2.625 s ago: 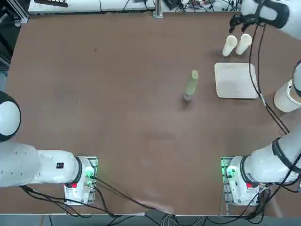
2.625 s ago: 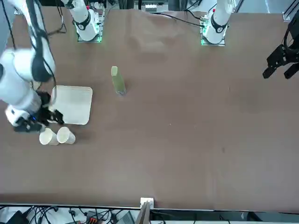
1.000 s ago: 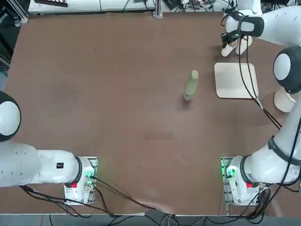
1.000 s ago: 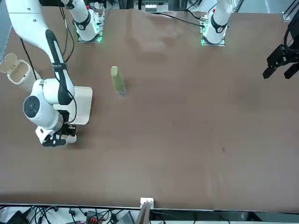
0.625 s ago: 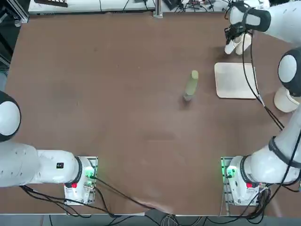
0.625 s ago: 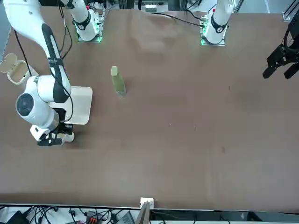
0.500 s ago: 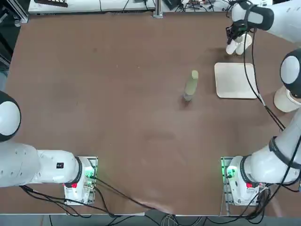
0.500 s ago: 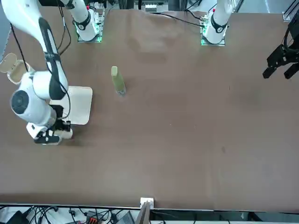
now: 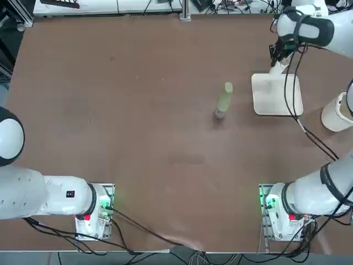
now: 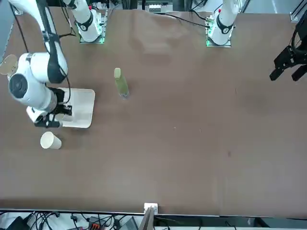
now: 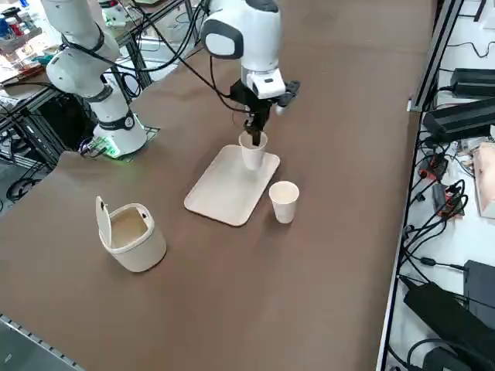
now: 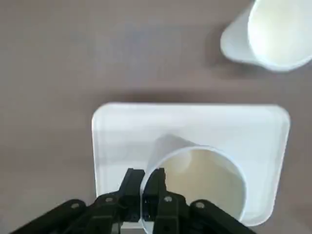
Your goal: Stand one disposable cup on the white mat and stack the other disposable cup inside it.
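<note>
My right gripper (image 11: 255,137) is shut on the rim of one disposable cup (image 11: 252,151), one finger inside it and one outside. The held cup (image 12: 204,180) is upright over the far edge of the white mat (image 11: 224,189); I cannot tell whether its base touches the pad. In the wrist view the gripper (image 12: 146,178) pinches the cup wall above the mat (image 12: 146,126). The other disposable cup (image 11: 284,202) stands on the table just off the mat's far side. It also shows in the front view as the other cup (image 10: 50,140).
A green bottle (image 9: 224,100) stands on the table left of the mat (image 9: 277,96). A round off-white bucket (image 11: 131,236) with an open lid stands near the mat on the robot's right. Cables run along the table's right edge.
The gripper came down on the pair of cups, closed on one and carried it toward the mat. The other cup stayed where it stood.
</note>
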Available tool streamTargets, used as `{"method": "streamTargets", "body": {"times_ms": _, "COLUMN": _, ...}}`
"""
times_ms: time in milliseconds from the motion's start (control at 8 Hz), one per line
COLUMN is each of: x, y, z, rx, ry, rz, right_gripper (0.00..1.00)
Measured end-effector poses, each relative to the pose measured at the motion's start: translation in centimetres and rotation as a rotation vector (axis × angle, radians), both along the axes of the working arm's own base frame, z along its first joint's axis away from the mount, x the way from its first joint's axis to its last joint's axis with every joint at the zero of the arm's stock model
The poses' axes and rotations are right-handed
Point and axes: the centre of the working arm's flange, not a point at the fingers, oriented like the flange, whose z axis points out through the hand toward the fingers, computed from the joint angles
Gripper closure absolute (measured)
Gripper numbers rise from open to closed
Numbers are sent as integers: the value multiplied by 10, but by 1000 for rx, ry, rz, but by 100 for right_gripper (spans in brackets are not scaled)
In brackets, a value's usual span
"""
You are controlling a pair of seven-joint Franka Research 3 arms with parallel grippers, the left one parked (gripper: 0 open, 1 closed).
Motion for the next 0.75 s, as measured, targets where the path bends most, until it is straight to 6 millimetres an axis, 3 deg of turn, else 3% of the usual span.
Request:
{"method": "streamTargets", "body": {"times_ms": 375, "x": -35, "y": 4, "z": -42, "rx": 5, "ry": -9, "rz": -8, "right_gripper": 96}}
{"method": "streamTargets", "body": {"times_ms": 625, "x": -36, "y": 6, "z": -45, "rx": 5, "ry": -11, "rz": -5, "right_gripper": 89}}
{"method": "streamTargets", "body": {"times_ms": 750, "x": -36, "y": 10, "z": -45, "rx": 5, "ry": -12, "rz": 2, "right_gripper": 74}}
